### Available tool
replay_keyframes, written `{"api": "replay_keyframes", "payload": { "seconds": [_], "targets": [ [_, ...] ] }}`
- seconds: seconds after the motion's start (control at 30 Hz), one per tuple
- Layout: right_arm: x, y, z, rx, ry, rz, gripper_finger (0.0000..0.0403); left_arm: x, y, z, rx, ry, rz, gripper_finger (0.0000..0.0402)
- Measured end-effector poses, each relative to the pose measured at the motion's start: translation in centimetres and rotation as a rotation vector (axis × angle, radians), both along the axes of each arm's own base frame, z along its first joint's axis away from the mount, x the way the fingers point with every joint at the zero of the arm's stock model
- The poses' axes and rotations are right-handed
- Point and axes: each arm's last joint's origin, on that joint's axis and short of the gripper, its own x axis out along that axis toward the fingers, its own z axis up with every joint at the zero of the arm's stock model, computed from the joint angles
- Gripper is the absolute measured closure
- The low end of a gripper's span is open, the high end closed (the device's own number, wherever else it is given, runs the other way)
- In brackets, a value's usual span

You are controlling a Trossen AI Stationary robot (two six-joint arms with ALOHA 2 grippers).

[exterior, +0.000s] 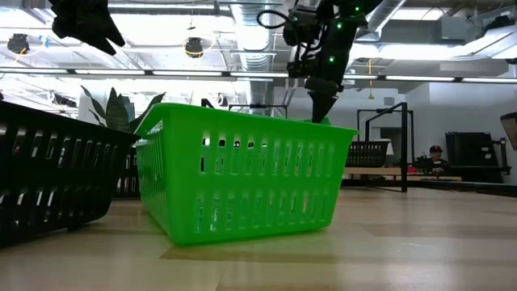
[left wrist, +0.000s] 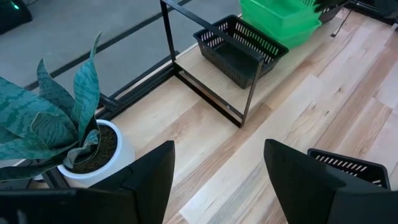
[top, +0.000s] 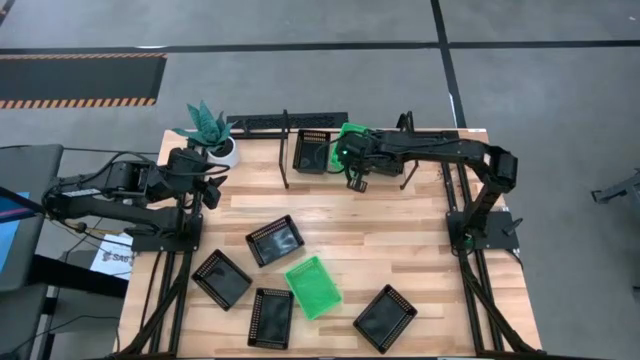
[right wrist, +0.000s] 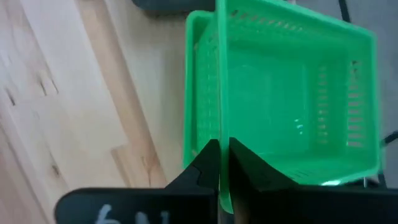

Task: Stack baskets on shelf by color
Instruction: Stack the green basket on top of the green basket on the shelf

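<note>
Right gripper (right wrist: 219, 152) pinched green basket (right wrist: 280, 93) wall at shelf (top: 290, 150). Basket likely light, stiff, thin-walled: rim best hold. Left gripper (left wrist: 217, 180) wide, empty.

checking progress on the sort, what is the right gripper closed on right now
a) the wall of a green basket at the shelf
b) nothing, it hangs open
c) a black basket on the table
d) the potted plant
a: the right gripper pinches the wall of a green basket at the shelf, beside a black basket already standing there.
</note>
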Motion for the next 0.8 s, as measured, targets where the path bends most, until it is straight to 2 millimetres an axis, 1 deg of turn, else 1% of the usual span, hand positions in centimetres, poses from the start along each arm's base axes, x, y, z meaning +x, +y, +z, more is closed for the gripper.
{"api": "replay_keyframes", "payload": {
  "seconds": [0.13,0.27,0.37,0.57,0.67,0.8],
  "targets": [
    [0.9,-0.4,-2.2,0.011,0.063,-0.002,0.0347,0.0,0.0,0.0,0.000,0.001,0.000,0.0166],
    [1.1,-0.3,-2.8,-0.003,0.104,0.028,0.0341,0.0,0.0,0.0,-0.002,0.002,-0.002,0.0166],
    [1.3,0.0,-2.2,-0.019,0.064,0.038,0.0338,0.0,0.0,0.0,-0.002,0.002,-0.002,0.0166],
    [0.8,0.8,0.0,-0.040,0.025,0.070,0.0325,0.0,0.0,0.0,-0.002,0.001,-0.002,0.0166],
    [0.6,1.1,0.6,-0.049,0.011,0.087,0.0309,0.0,0.0,0.0,-0.005,-0.002,0.001,0.0166],
    [0.5,1.2,0.6,-0.043,0.015,0.079,0.0276,0.0,0.0,0.0,-0.007,-0.004,0.003,0.0166]
  ]
}}
